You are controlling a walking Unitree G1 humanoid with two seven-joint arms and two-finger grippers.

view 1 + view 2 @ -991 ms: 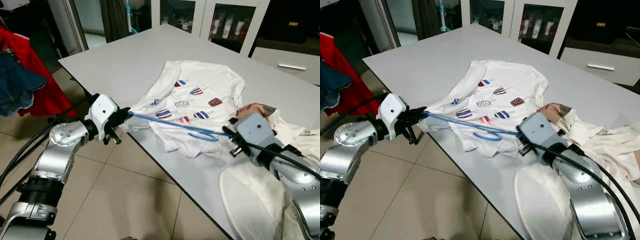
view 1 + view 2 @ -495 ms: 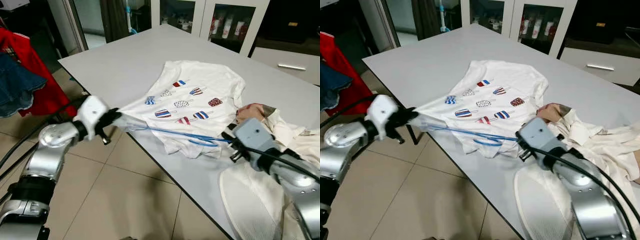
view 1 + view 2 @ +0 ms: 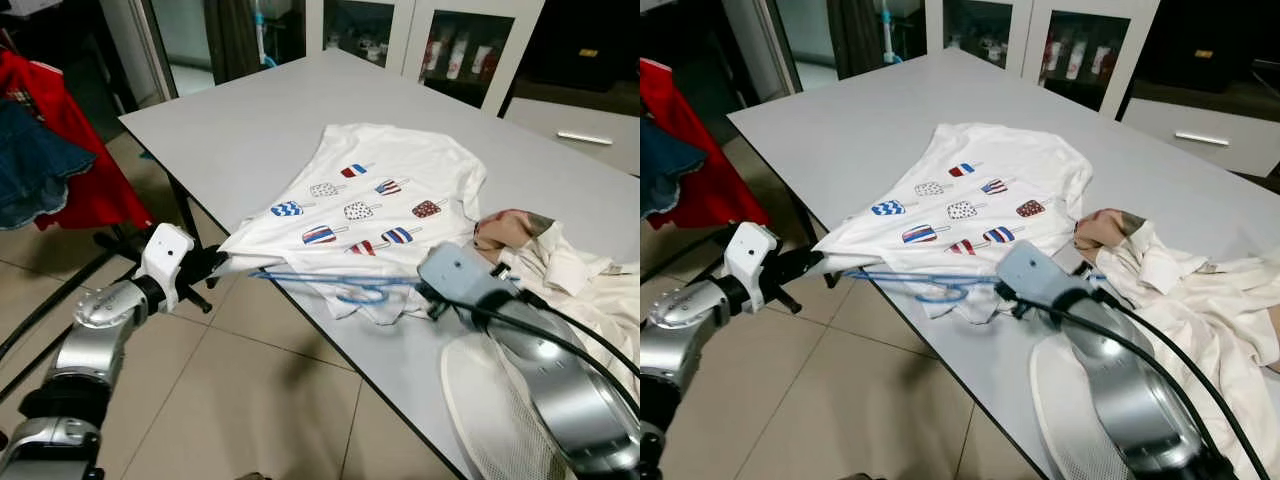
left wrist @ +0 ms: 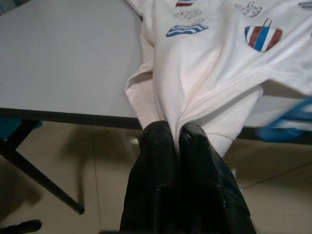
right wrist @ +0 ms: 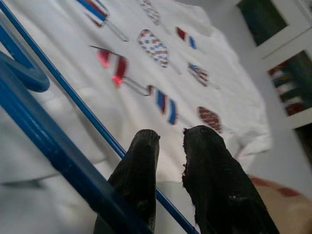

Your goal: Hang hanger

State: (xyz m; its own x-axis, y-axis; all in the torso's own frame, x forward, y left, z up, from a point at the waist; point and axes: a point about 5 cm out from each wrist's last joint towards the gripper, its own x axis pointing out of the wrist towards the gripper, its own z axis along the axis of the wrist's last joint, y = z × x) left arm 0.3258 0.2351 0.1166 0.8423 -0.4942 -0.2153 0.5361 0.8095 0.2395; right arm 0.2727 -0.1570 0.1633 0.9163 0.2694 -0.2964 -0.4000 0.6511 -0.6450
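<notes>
My left tool [image 4: 176, 139] pinches the soft white popsicle-print T-shirt [image 3: 380, 185] hem off the table [image 3: 250, 120] edge. My right tool [image 5: 170, 141], slightly parted, straddles the thin, stiff blue wire hanger [image 3: 330, 281] rod; likely light, slippery.

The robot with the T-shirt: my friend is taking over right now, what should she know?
Left gripper: shut on the hem of the white T-shirt, holding it off the edge of the table.
Right gripper: beside the blue hanger; whether it holds a bar is unclear.
Hanger lies at the shirt's bottom edge, near the table's front edge.
Other light clothes are heaped on the robot's right.
Done: shirt hem gripped, hanger brought to it.
Left: get the hanger properly inside the shirt, then hang it up.
</notes>
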